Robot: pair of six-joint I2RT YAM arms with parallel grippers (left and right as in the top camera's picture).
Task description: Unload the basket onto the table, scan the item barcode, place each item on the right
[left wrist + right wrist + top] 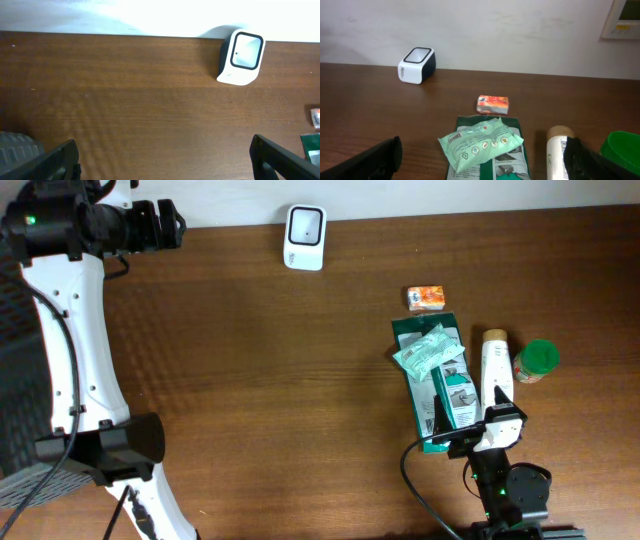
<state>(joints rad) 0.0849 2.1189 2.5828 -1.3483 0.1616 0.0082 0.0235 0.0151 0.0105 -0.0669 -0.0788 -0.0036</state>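
Toward the right side of the table (250,380), just ahead of the right gripper (482,147): a pale green pouch (481,142), lying askew on top of a dark green carton (445,395). Taken here as the likeliest item to scan (chosen only for its place on top, squarely ahead of the jaws). Just beyond, an orange box (493,104); off to the side, a white tube (559,150) and a green-lidded jar (535,362). Well apart, at the far edge, the white scanner (304,237).

Fingers (375,160) wide apart on the right gripper, gripping nothing. Likewise the left gripper (165,155): fully spread, empty, hovering at the far left and facing the scanner.

Probably light, soft and crinkly, with a slick film skin. Likely to yield under a pinch, and to sag or fold if lifted by a corner. Best taken across the narrow middle, pads on the two long edges, leaving the small print near one end uncovered (barcode itself too small to make out). Worth pinching high enough not to drag the carton along.
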